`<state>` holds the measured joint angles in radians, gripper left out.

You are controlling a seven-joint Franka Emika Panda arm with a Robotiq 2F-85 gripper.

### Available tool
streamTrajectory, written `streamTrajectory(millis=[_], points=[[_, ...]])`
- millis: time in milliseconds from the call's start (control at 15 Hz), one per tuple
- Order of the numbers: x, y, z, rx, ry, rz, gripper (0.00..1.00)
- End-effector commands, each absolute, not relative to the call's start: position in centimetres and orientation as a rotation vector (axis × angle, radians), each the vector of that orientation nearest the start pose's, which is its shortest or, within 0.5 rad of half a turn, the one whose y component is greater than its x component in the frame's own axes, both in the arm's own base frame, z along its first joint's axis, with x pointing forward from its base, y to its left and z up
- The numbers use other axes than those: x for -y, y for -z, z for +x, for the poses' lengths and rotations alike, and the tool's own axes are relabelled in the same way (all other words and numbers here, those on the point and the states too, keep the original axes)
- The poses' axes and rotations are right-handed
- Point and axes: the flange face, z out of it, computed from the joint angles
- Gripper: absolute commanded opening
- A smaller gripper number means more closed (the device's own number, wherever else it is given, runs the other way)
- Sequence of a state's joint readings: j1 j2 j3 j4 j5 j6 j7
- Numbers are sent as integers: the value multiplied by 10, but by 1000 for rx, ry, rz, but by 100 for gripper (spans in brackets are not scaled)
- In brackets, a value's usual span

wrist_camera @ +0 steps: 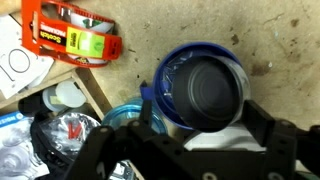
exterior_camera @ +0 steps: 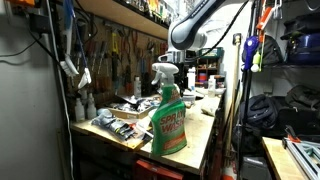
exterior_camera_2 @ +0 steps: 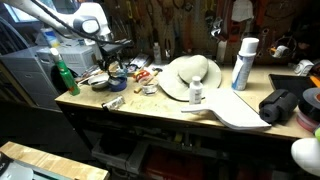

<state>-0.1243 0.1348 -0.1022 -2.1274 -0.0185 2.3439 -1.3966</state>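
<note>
In the wrist view my gripper [wrist_camera: 200, 118] has its two black fingers on either side of a dark round cup with a silvery rim [wrist_camera: 205, 85], and they are open. Its dark inside faces the camera, above the stained benchtop [wrist_camera: 250, 30]. A pale blue ring [wrist_camera: 118, 115] lies just to the left of it. A red Scotch tape dispenser [wrist_camera: 70, 35] lies at the upper left. In both exterior views the gripper [exterior_camera_2: 112, 55] [exterior_camera: 185, 62] hangs over the cluttered end of the workbench.
A green spray bottle [exterior_camera: 168, 115] [exterior_camera_2: 64, 77] stands at the bench's end. A straw hat [exterior_camera_2: 190, 75], a white spray can [exterior_camera_2: 243, 62], a small white bottle [exterior_camera_2: 196, 93] and a light board [exterior_camera_2: 235, 110] occupy the middle. Tools hang on the back wall [exterior_camera: 125, 45].
</note>
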Motion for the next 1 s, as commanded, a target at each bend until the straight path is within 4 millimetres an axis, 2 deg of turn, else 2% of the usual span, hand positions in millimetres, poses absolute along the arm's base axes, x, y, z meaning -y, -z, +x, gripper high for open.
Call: streamTrajectory(millis=[0, 333, 533, 733, 800, 933], points=[[163, -379, 546, 1660, 118, -2811, 100], [225, -404, 509, 1569, -12, -2938, 100], [264, -400, 491, 1503, -257, -3076, 100], [280, -385, 476, 1445, -555, -3118, 100], [281, -382, 472, 1434, -602, -3108, 100], [278, -381, 470, 1423, -504, -3066, 100]])
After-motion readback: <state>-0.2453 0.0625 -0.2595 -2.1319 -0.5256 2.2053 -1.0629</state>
